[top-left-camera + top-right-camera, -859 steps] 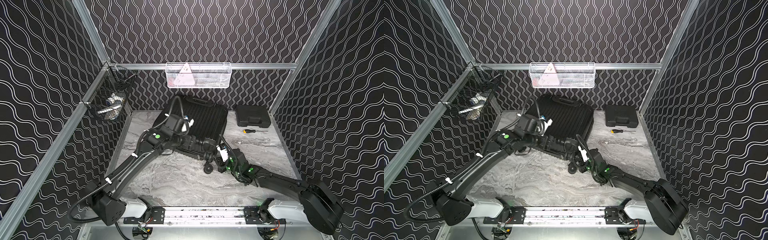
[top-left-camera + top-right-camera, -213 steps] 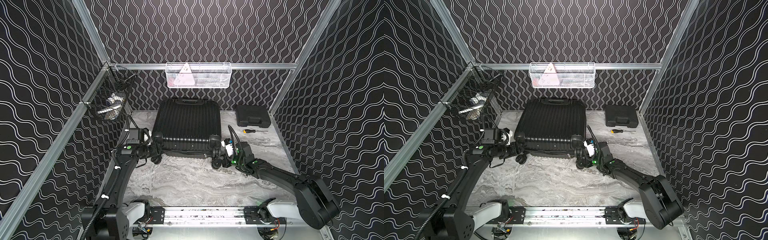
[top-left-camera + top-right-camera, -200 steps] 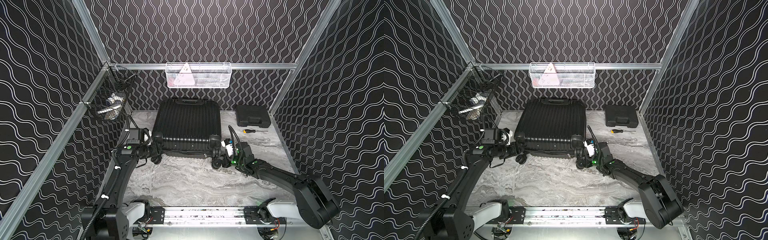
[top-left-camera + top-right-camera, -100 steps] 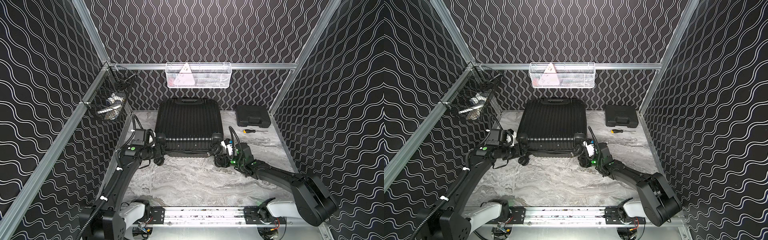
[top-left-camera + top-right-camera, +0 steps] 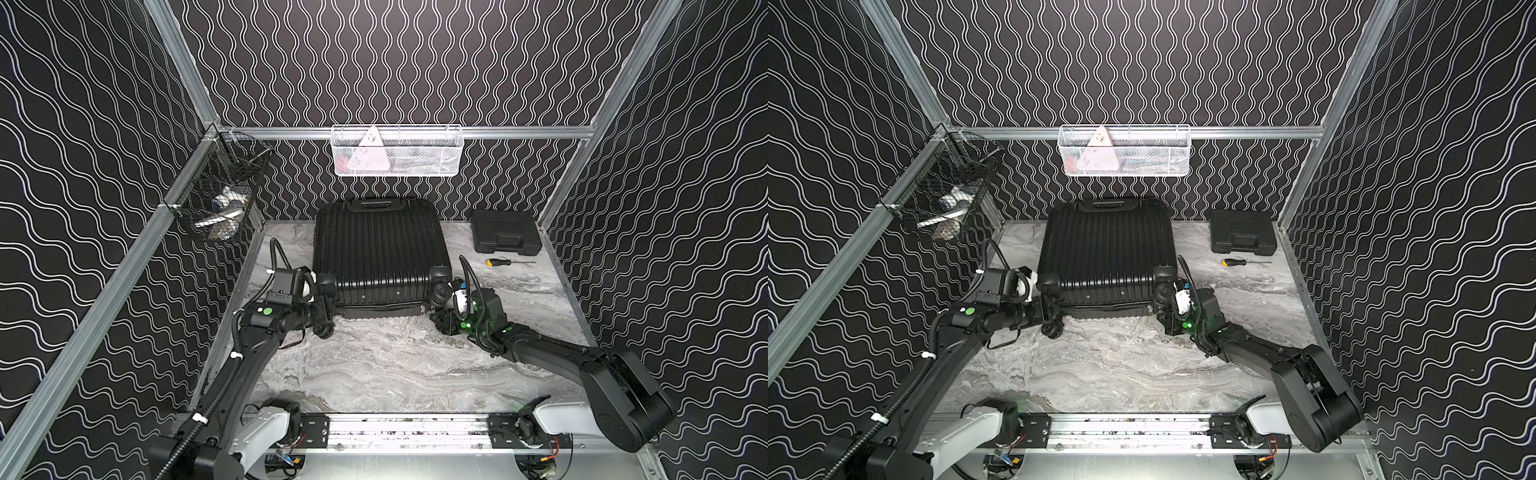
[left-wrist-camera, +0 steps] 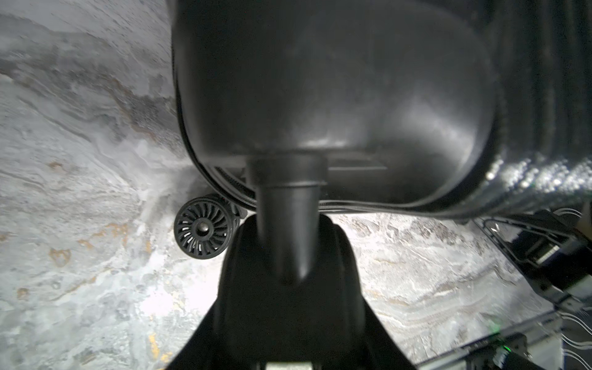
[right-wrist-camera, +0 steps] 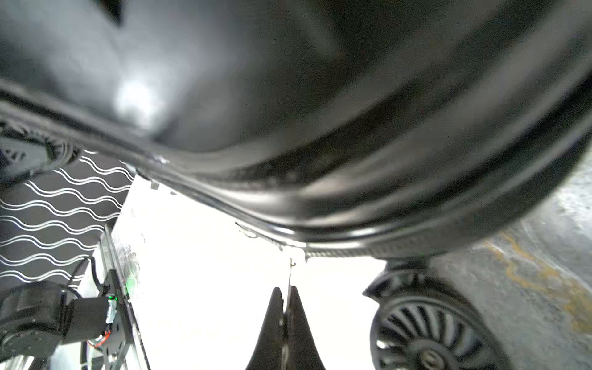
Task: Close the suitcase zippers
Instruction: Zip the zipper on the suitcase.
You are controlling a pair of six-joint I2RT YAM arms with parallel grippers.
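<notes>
Black suitcase [image 5: 380, 245]: lies flat at the back centre of the tabletop [image 5: 395, 365], ribbed shell up, handle toward the back wall, wheels toward the arms; its two shells lie together.
Tabletop surface: grey marble pattern.
Zipper band [image 7: 224, 205]: thin black strip along the seam between the shells, curving round the near right corner.
Zipper pull [image 7: 291, 272]: small silvery tab hanging from its slider on the band, near the right wheel [image 7: 429, 326].
Right gripper [image 7: 286, 296]: low at the near right corner, fingers pressed together with the zipper pull pinched between the tips.
Left gripper [image 5: 325, 311]: at the near left corner, clamped around the wheel leg [image 6: 285, 205] that sticks out of the upper shell.
Lower left wheel [image 6: 201, 230]: rests on the tabletop just beside that gripper, not held.
Tool case [image 5: 505, 237]: flat, black, shut, in the back right corner, apart from the suitcase.
Screwdriver [image 5: 498, 262]: lies just in front of the tool case.
White mesh basket [image 5: 397, 151]: hangs on the back wall above the suitcase.
Black wire basket [image 5: 220, 199]: hangs on the left wall rail.
</notes>
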